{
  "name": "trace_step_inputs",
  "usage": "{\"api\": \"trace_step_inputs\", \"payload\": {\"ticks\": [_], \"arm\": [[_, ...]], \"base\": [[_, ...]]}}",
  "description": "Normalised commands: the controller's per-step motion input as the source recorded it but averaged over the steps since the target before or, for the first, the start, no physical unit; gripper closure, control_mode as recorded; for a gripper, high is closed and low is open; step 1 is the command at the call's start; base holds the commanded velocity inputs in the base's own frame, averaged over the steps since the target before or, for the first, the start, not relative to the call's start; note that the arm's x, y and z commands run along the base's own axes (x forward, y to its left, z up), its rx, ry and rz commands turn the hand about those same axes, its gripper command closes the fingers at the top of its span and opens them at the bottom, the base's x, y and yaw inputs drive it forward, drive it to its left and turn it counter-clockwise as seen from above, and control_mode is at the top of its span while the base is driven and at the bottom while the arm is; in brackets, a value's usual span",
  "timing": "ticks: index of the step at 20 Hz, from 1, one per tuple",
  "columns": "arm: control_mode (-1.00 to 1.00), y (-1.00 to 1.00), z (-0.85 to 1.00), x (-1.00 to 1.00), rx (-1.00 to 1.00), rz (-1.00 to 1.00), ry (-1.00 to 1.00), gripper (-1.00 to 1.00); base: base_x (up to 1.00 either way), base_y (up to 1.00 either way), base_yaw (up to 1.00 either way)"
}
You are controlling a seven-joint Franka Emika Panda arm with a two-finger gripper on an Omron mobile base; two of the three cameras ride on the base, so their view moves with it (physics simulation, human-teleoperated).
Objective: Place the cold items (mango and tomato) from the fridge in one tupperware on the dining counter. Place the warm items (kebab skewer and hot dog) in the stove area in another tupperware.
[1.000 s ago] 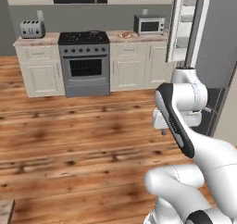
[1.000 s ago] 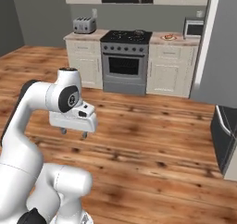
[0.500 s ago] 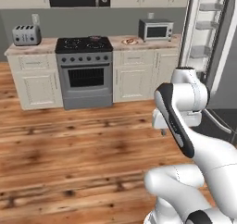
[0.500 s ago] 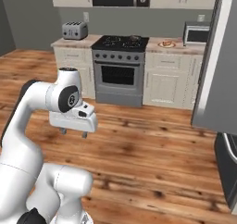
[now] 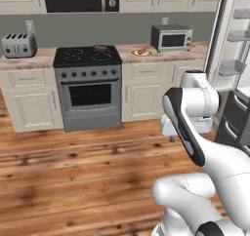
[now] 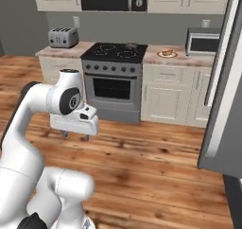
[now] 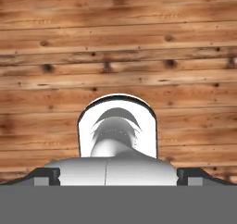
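The stove area (image 5: 88, 79) (image 6: 116, 76) is ahead, a steel range between cream cabinets. On the marbled top to its right, a white plate holds a small orange-red item, likely the hot dog (image 5: 141, 51) (image 6: 166, 53). A small dark reddish item (image 5: 100, 48) (image 6: 132, 46) lies on a back burner, too small to name. The fridge (image 5: 234, 49) stands open at the right with white shelves showing. My gripper (image 6: 75, 136) hangs open and empty, pointing down over the wood floor, well short of the stove. The mango, tomato, tupperware and dining counter are out of view.
A toaster (image 5: 19, 45) (image 6: 63, 36) sits on the left counter and a microwave (image 5: 171, 37) (image 6: 203, 41) on the right one. The dark fridge door (image 6: 222, 105) swings out close on the right. Bare wood floor (image 7: 118, 56) lies under the hand.
The whole picture has shifted: the base has driven closer, so the stove and cabinets look larger and the fridge now sits at the right edge. The arm keeps its pose, gripper still open.
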Motion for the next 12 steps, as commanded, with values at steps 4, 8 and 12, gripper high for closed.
{"api": "trace_step_inputs", "payload": {"ticks": [4,8,12], "arm": [[1.0,0.0,0.0,0.0,0.0,0.0,0.0,-1.0],[1.0,0.0,0.0,0.0,0.0,0.0,0.0,-1.0],[1.0,0.0,0.0,0.0,0.0,0.0,0.0,-1.0]], "base": [[1.0,0.32,-0.31],[1.0,0.78,-0.46],[0.73,0.9,-0.57]]}}
